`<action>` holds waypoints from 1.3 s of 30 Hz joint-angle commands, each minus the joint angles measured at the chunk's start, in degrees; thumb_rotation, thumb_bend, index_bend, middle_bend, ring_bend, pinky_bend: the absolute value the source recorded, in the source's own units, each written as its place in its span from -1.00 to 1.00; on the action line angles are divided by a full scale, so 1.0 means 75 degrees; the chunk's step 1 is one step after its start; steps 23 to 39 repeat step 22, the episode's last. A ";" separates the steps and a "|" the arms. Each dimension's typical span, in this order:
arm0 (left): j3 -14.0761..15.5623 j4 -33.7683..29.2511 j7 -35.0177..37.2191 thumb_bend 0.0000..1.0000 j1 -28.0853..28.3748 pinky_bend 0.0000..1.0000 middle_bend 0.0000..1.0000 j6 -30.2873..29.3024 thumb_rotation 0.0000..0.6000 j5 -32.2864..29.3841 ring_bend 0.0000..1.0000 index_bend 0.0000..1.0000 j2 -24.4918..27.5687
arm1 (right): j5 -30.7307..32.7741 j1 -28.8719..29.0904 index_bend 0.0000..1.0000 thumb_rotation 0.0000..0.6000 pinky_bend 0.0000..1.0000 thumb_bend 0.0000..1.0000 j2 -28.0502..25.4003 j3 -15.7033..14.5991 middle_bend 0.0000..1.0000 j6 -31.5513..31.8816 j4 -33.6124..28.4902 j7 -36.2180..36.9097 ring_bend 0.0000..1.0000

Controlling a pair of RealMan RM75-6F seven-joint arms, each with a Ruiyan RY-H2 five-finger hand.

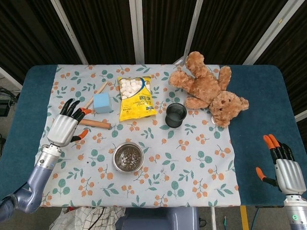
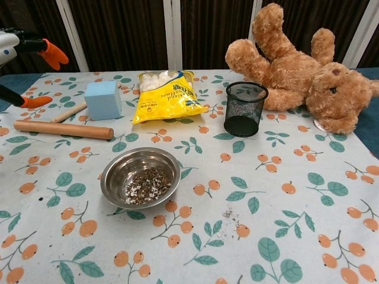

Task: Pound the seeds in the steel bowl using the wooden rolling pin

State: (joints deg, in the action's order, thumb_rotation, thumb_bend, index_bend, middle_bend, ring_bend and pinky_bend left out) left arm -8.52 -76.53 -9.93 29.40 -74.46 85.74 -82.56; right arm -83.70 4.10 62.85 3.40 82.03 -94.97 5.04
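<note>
On the flowery cloth, the wooden rolling pin (image 2: pixel 63 129) lies flat, pointing left and right, just in front of the blue block (image 2: pixel 102 99). The left hand (image 1: pixel 65 128) hangs over its left end with fingers spread, holding nothing. The steel bowl (image 2: pixel 141 178) of seeds sits nearby, with bare cloth around it. The right hand (image 1: pixel 287 173) rests open, well apart.

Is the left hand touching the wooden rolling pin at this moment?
Apart. In the chest view the wooden rolling pin lies flat on the tablecloth, and the left hand is raised above its end with visible space between its fingertips and the wood.
</note>
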 commanded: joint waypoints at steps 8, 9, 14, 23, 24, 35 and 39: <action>0.0770 -0.2649 -0.0690 -0.56 -0.1545 -1.00 -0.84 -0.1331 1.00 -0.0143 -1.00 -0.80 0.1430 | 0.0008 -0.0062 -1.00 1.00 -1.00 -0.28 -0.0092 -0.0077 -1.00 -0.0015 0.0001 -0.0036 -1.00; 0.0945 -0.2874 -0.0801 -0.59 -0.1738 -1.00 -0.91 -0.1472 1.00 -0.0096 -1.00 -0.87 0.1584 | -0.0030 -0.0092 -1.00 1.00 -1.00 -0.28 -0.0088 -0.0111 -1.00 0.0023 0.0025 -0.0067 -1.00; 0.1674 -0.3343 -0.1059 -0.64 -0.2559 -1.00 -1.00 -0.2144 1.00 0.0246 -1.00 -1.00 0.2015 | -0.0172 -0.0069 -1.00 1.00 -1.00 -0.28 -0.0084 -0.0178 -1.00 0.0005 0.0075 -0.0265 -1.00; 0.2026 -0.2656 -0.0404 -0.66 -0.3501 -1.00 -1.00 -0.3063 1.00 0.0560 -1.00 -1.00 0.2234 | -0.0701 -0.0131 -1.00 1.00 -1.00 -0.28 0.0164 -0.0109 -1.00 0.0637 0.0376 -0.0414 -1.00; 0.2026 -0.2656 -0.0404 -0.66 -0.3501 -1.00 -1.00 -0.3063 1.00 0.0560 -1.00 -1.00 0.2234 | -0.0701 -0.0131 -1.00 1.00 -1.00 -0.28 0.0164 -0.0109 -1.00 0.0637 0.0376 -0.0414 -1.00; 0.2026 -0.2656 -0.0404 -0.66 -0.3501 -1.00 -1.00 -0.3063 1.00 0.0560 -1.00 -1.00 0.2234 | -0.0701 -0.0131 -1.00 1.00 -1.00 -0.28 0.0164 -0.0109 -1.00 0.0637 0.0376 -0.0414 -1.00; 0.2026 -0.2656 -0.0404 -0.66 -0.3501 -1.00 -1.00 -0.3063 1.00 0.0560 -1.00 -1.00 0.2234 | -0.0701 -0.0131 -1.00 1.00 -1.00 -0.28 0.0164 -0.0109 -1.00 0.0637 0.0376 -0.0414 -1.00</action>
